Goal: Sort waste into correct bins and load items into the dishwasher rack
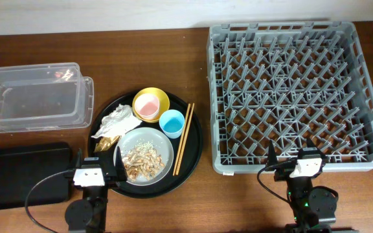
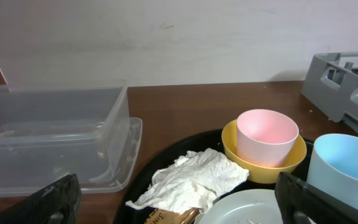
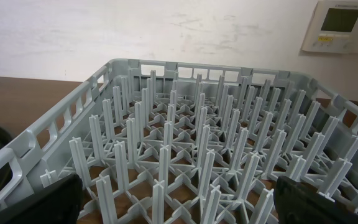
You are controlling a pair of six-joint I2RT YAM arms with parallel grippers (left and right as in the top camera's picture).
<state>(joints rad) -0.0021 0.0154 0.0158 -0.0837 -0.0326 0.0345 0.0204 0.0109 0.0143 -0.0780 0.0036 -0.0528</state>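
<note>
1. On the brown wooden table (image 1: 206,197), a round black tray (image 1: 198,137) carries the dishes and waste.
2. The napkin (image 2: 191,180) lies there, just beside the yellow bowl (image 2: 229,148). It looks light, soft and crushable, so pinch a raised fold.
3. The left gripper (image 1: 98,167) and right gripper (image 1: 293,155) both gape, holding nothing.

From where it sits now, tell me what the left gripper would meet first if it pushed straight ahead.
Likely the wall behind the table, passing above the crumpled white napkin, with the gold-brown wrapper tucked at its near edge. The left gripper is open and aimed nearly level, over them, though depth is unclear.
</note>
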